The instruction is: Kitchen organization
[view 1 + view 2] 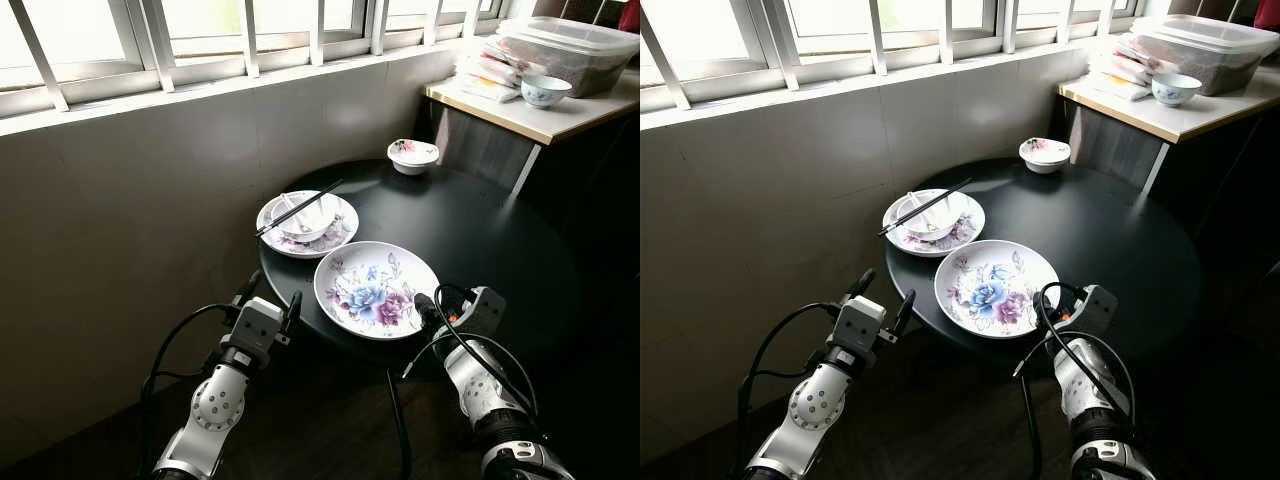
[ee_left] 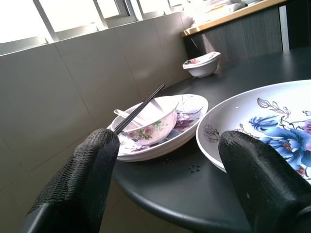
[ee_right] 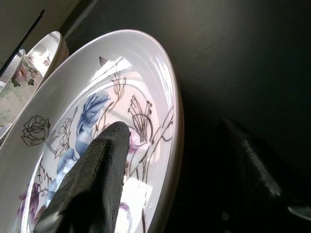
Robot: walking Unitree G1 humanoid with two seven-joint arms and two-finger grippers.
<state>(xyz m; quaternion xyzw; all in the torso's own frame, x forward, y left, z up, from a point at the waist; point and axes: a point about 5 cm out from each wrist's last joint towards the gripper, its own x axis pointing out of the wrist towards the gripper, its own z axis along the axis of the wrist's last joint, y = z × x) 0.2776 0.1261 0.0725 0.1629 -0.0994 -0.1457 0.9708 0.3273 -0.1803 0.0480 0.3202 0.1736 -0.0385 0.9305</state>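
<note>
We hold both silver arms forward and low, elbows bent, black cables looping along each forearm. Our left claw (image 1: 268,302) has its two black fingers (image 2: 82,179) spread wide apart, gripping nothing. Our right claw (image 3: 180,160) reaches inward at a lower height, one finger (image 3: 97,170) above and the other below, parted with a clear gap between them.

Silver arms (image 1: 218,400) with looping black cables (jaws seemingly textured black rubber).

A barred window (image 1: 200,30) runs above the grey tiled wall (image 1: 120,220).
</note>
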